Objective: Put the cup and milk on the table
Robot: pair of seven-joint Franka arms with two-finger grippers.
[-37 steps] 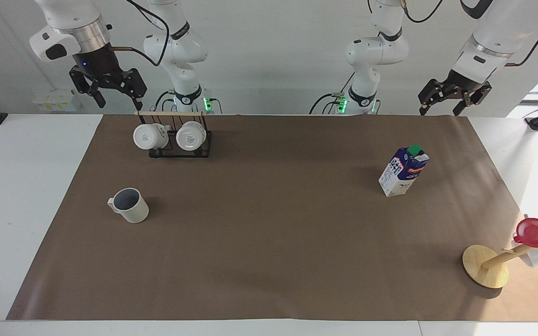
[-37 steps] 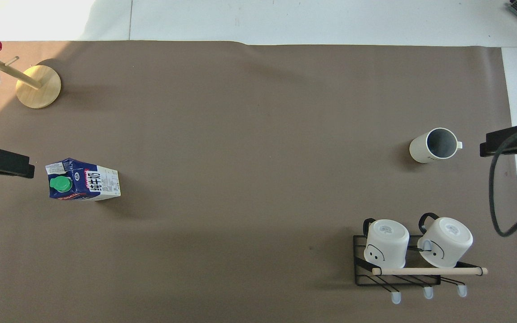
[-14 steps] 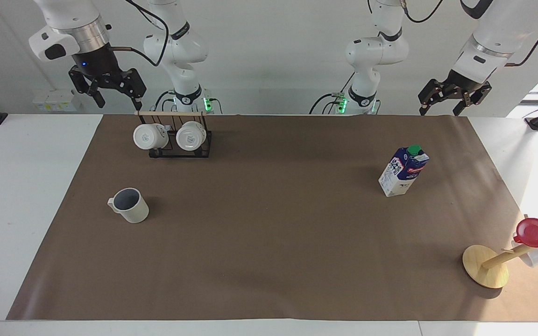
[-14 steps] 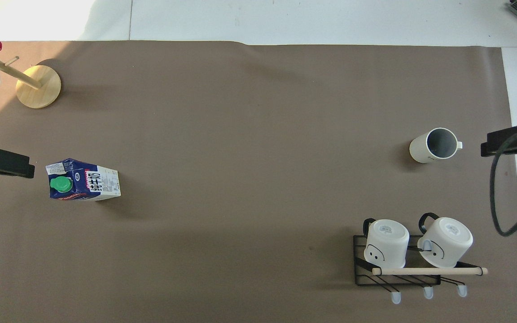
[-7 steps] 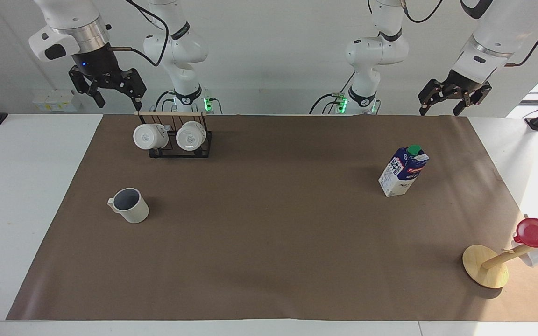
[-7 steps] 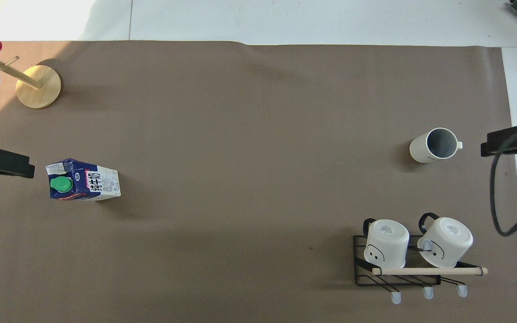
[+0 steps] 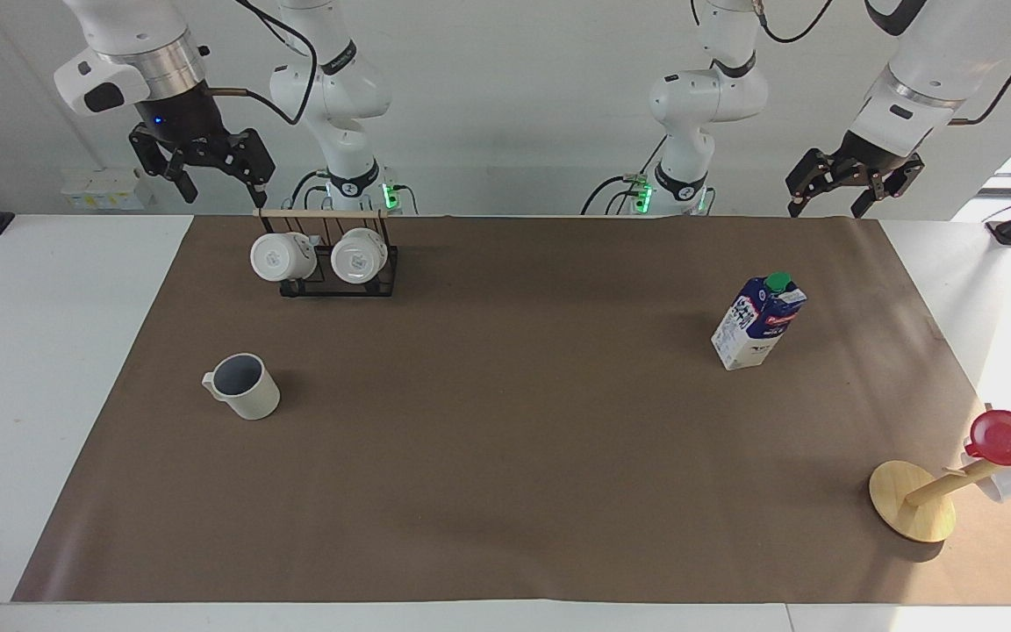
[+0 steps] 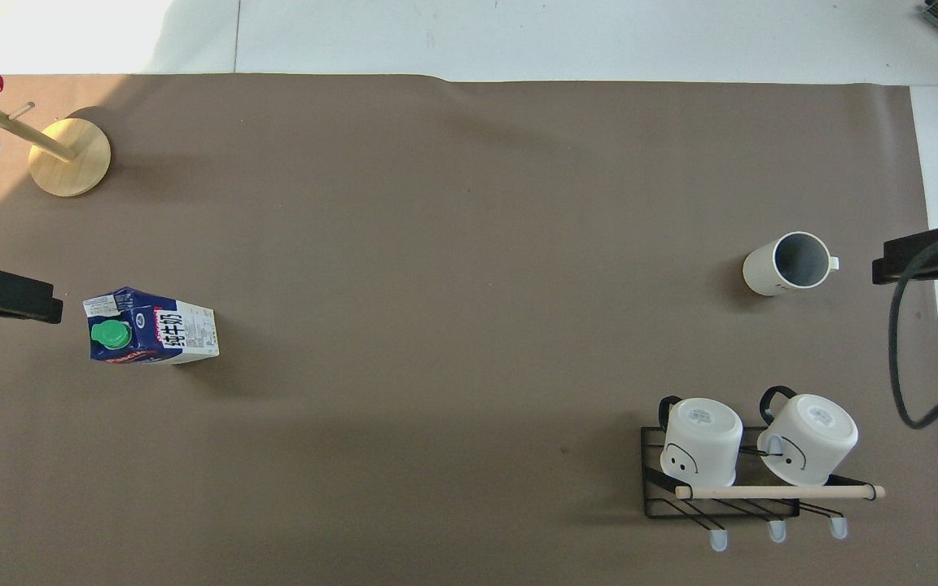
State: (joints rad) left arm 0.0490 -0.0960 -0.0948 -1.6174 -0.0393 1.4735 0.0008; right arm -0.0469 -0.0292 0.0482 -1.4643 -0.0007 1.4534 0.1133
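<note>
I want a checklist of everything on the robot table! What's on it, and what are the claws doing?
Surface: white table covered by a large brown paper sheet, flat.
Job's things: cup upright on the paper toward the right arm's end; milk upright toward the left arm's end.
Clutter: black wire rack holding two white mugs; wooden mug tree with a red cup.
Claws: right claw raised at the paper's edge, open, empty; left claw raised at the table's edge, open, empty.
Cables: black cable hanging off the right arm.
Surroundings: white wall, two more robot arms behind the table, a window.
</note>
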